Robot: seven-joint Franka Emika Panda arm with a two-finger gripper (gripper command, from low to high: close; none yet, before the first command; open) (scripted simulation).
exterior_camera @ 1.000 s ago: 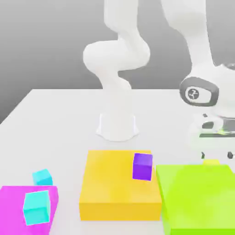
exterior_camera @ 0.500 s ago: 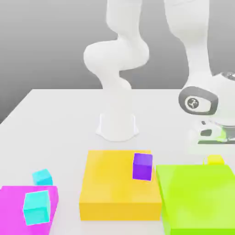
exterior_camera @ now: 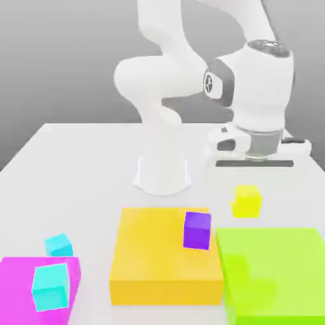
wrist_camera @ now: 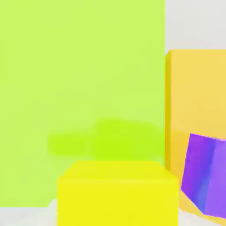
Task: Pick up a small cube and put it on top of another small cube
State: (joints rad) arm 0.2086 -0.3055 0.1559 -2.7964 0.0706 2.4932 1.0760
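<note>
You have the yellow cube [exterior_camera: 246,200] clamped in the shut gripper [exterior_camera: 247,190] (hanging below the hand); stacking on another cube remains.

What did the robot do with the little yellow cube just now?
The gripper closed on the small yellow cube and lifted it. Earlier the cube sat behind the green block; now it hangs above the table, carried toward the exterior view's left along with the hand. The purple cube on the orange block and the cyan cubes stayed put.
</note>
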